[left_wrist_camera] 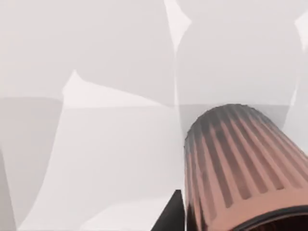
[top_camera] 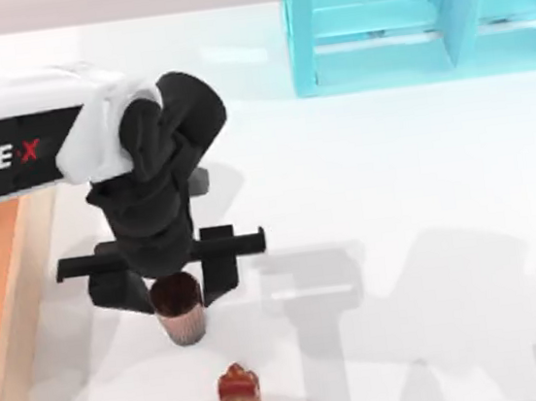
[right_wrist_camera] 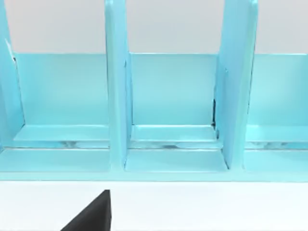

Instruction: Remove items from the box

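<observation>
On the white table (top_camera: 395, 195), just right of the box (top_camera: 10, 291), the left tool (top_camera: 175, 288) hangs over one dark brown cup (top_camera: 179, 309). Two black fingers (top_camera: 219, 265) stand either side of the cup, one on its left and one on its right, close against its ribbed wall; the tool looks closed on the cup, the rim showing between the fingers from above. Cup sits outside the box, on or just above the bare table; cannot tell which. In the left wrist view the cup (left_wrist_camera: 240, 168) shows its ribbed brown side and dark rim at close range, with one black fingertip (left_wrist_camera: 171, 216) beside it and white table behind. One small red-and-tan carton (top_camera: 239, 395) stands upright on the table nearer the front edge, a little right of the cup, apart from it and from the tool. Count: one cup, one carton, both out of the box. One box, at the left edge of the top view, tan rim and orange-brown floor, partly covered by the left arm's white link. One turquoise shelf (top_camera: 421, 15) at the far right of the table; the right wrist view faces it (right_wrist_camera: 168, 110) and shows three open bays split by two upright dividers. A black finger (right_wrist_camera: 91, 216) of the right tool shows at the edge of that view; its state cannot be told.
</observation>
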Robot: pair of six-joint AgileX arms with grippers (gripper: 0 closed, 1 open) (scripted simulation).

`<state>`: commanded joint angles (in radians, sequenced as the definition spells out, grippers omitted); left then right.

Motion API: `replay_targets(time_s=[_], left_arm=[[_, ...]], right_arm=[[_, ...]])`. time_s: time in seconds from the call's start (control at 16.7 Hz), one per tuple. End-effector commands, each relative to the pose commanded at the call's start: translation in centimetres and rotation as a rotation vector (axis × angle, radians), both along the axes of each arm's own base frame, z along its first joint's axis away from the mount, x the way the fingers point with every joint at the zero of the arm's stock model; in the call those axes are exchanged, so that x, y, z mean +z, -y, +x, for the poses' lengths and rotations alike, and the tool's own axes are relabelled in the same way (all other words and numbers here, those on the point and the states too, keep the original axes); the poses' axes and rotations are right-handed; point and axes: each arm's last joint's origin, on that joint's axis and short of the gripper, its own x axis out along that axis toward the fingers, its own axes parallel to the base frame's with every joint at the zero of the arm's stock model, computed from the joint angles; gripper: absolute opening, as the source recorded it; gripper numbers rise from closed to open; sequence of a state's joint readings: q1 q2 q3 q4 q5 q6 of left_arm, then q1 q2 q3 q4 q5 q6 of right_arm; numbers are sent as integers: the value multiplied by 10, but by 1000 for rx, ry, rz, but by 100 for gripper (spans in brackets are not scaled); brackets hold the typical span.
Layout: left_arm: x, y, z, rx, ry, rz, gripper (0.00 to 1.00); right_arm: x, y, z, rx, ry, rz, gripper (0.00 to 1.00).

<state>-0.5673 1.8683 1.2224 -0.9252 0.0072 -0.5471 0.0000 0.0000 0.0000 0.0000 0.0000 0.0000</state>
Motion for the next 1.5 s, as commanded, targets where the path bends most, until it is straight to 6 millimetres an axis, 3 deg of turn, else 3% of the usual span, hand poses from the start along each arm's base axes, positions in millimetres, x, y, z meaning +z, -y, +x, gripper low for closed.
replay_targets(time_s=[0.24, 0.9, 1.5], left_arm=[[0, 0, 0, 0, 0, 0, 98], [4, 0, 1, 1, 0, 0, 100], [94, 1, 1, 1, -2, 1, 100]], right_arm=[[0, 0, 0, 0, 0, 0, 100], [0, 0, 0, 0, 0, 0, 100], [0, 0, 0, 0, 0, 0, 100]])
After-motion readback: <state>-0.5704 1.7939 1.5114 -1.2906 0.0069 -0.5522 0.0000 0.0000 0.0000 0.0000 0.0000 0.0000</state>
